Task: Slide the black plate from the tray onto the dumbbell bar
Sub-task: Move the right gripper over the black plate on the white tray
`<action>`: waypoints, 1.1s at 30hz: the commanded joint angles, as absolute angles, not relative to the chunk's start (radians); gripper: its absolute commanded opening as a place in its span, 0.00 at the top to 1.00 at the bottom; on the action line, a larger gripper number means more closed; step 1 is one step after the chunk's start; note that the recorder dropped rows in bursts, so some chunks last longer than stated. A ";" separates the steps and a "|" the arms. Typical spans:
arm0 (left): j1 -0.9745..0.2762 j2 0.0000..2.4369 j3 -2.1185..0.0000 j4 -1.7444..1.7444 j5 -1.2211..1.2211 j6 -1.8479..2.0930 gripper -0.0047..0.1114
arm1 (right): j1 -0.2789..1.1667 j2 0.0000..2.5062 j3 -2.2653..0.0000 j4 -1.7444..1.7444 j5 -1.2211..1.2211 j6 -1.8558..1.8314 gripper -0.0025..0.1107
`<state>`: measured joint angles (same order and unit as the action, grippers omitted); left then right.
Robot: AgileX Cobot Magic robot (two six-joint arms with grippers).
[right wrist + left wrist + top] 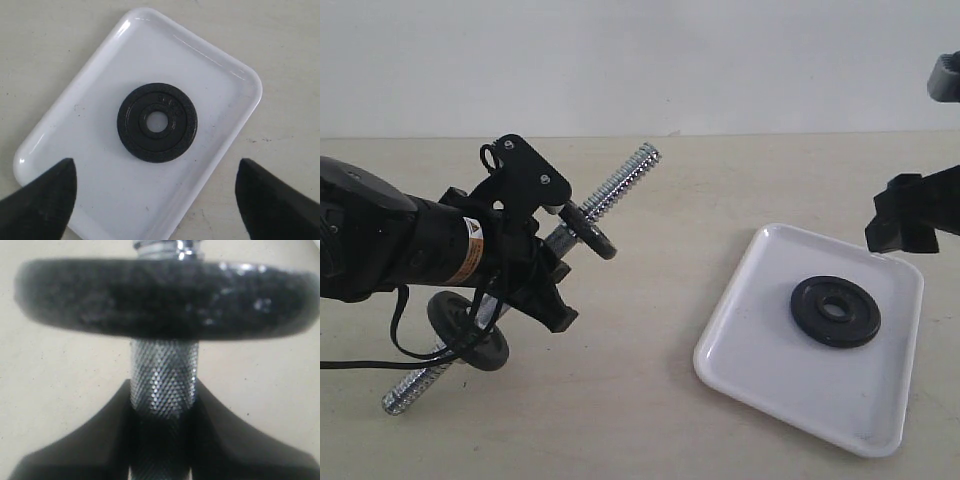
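Your left arm [380,240] is a glossy black cylinder with an orange-and-white warning label [470,250], thin black cables [392,325] and a black bracket [525,170] dotted with silver screws [546,180], while your left tool [164,395] and right tool [155,172] end in matte-black, wedge-shaped fingers [45,200].

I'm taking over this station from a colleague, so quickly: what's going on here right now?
The left gripper is clamped on the knurled middle of the dumbbell bar, which already carries two black discs. The black plate lies flat in the white tray. The right gripper hovers above it with its jaws open and is not touching it. The plate has not yet been picked up.
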<state>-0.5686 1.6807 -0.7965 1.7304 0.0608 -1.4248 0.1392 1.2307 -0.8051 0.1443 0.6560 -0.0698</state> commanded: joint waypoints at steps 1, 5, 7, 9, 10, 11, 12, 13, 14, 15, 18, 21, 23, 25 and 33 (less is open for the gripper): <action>-0.570 1.618 -0.842 1.744 0.102 -1.423 0.92 | 0.140 1.278 -0.814 0.149 0.646 -0.077 0.29; -0.570 1.618 -0.842 1.744 0.102 -1.423 0.92 | 0.140 1.347 -0.814 0.149 0.642 -0.075 0.29; -0.570 1.618 -0.842 1.744 0.102 -1.423 0.92 | 0.140 1.381 -0.814 0.149 0.640 -0.075 0.29; -0.570 1.618 -0.842 1.744 0.102 -1.423 0.92 | 0.140 1.417 -0.814 0.149 0.638 -0.077 0.29; -0.570 1.618 -0.842 1.744 0.102 -1.423 0.92 | 0.140 1.435 -0.814 0.149 0.635 -0.077 0.29; -0.570 1.618 -0.842 1.744 0.102 -1.423 0.92 | 0.140 1.452 -0.814 0.149 0.631 -0.077 0.29; -0.570 1.618 -0.842 1.744 0.102 -1.423 0.92 | 0.140 1.469 -0.814 0.149 0.625 -0.079 0.29; -0.570 1.618 -0.842 1.744 0.102 -1.423 0.92 | 0.140 1.482 -0.814 0.149 0.618 -0.084 0.29; -0.570 1.618 -0.842 1.744 0.102 -1.423 0.92 | 0.140 1.498 -0.814 0.149 0.610 -0.086 0.29; -0.570 1.618 -0.842 1.744 0.102 -1.423 0.92 | 0.140 1.514 -0.814 0.149 0.603 -0.086 0.29; -0.570 1.618 -0.842 1.744 0.102 -1.423 0.92 | 0.140 1.552 -0.814 0.149 0.577 -0.096 0.29; -0.570 1.618 -0.842 1.744 0.102 -1.423 0.92 | 0.140 1.587 -0.814 0.149 0.546 -0.097 0.29; -0.570 1.618 -0.842 1.744 0.102 -1.423 0.92 | 0.140 1.605 -0.819 0.149 0.532 -0.105 0.29; -0.570 1.618 -0.842 1.744 0.102 -1.423 0.92 | 0.140 1.616 -0.830 0.149 0.529 -0.107 0.29; -0.570 1.618 -0.842 1.744 0.102 -1.423 0.92 | 0.140 1.675 -0.934 0.151 0.601 -0.134 0.29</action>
